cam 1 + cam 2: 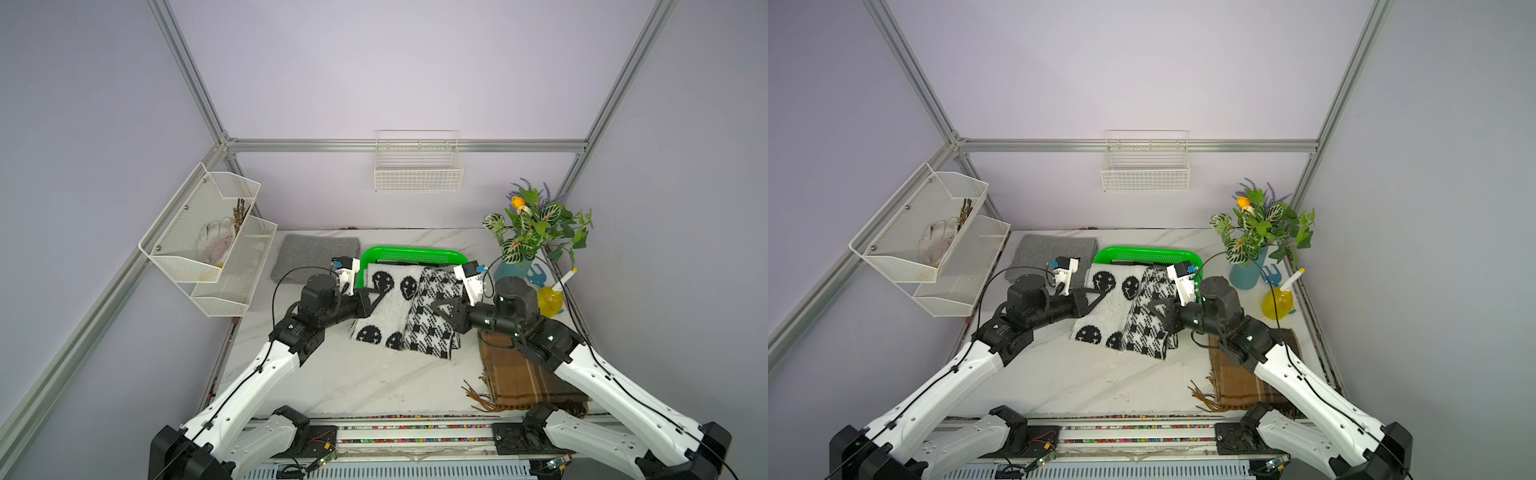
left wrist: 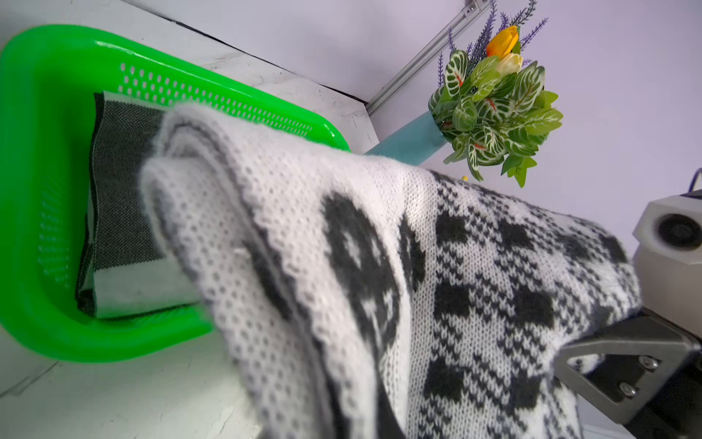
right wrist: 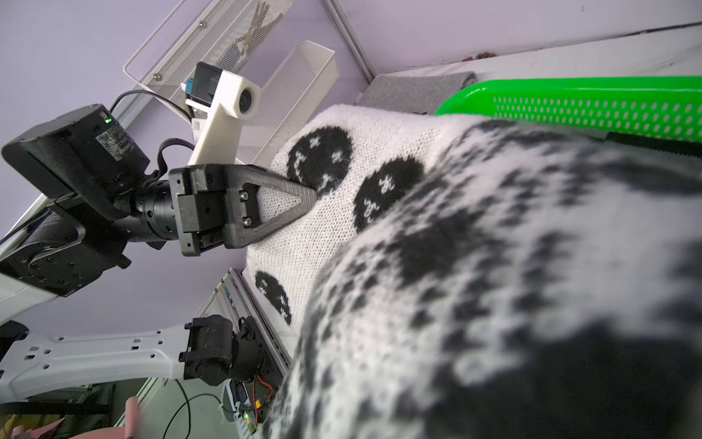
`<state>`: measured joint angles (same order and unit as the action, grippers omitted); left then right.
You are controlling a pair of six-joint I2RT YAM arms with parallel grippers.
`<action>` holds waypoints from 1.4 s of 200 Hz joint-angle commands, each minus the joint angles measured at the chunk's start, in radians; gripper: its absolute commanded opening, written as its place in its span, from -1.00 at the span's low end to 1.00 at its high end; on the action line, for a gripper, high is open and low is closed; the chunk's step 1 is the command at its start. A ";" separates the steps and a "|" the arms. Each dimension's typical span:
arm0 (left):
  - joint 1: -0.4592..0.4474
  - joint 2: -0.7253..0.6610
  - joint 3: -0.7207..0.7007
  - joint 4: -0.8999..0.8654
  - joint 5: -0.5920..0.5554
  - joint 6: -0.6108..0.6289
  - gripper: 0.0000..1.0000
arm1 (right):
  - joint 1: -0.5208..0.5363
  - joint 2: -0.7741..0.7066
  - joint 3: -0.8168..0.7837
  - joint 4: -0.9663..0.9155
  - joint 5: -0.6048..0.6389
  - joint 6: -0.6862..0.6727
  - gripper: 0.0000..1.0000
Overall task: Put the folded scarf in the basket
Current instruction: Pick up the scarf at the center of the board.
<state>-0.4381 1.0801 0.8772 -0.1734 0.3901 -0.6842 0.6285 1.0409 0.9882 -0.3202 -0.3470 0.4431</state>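
The folded scarf (image 1: 399, 316) (image 1: 1121, 307) is a black-and-white knit, with smiley faces on one half and a check pattern on the other. It is held up between both arms. Its far edge hangs in the air, seen from above just short of the far rim of the green basket (image 1: 411, 251) (image 1: 1142, 250) (image 2: 38, 190) (image 3: 569, 91). My left gripper (image 1: 386, 293) (image 1: 1100, 293) (image 3: 313, 195) is shut on the scarf's left side. My right gripper (image 1: 434, 305) (image 1: 1152, 307) is shut on its right side. In each wrist view the scarf (image 2: 380, 266) (image 3: 494, 266) hides that arm's own jaws.
A dark grey-and-white knit (image 2: 121, 190) lies inside the basket. A grey folded cloth (image 1: 316, 253) sits left of it, and a brown plaid scarf (image 1: 519, 374) lies at front right. A vase of plants (image 1: 536, 224) and a yellow bottle (image 1: 550, 299) stand right. A mesh shelf (image 1: 208, 237) hangs left.
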 commanded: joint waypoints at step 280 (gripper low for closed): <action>0.126 0.817 0.480 0.018 -0.118 0.193 -1.00 | -0.401 0.854 0.480 -0.273 0.131 -0.288 -1.00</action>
<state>-0.3103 1.9411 1.3499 -0.1066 0.3687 -0.5652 0.2199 1.8977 1.4605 -0.5564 -0.3286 0.1761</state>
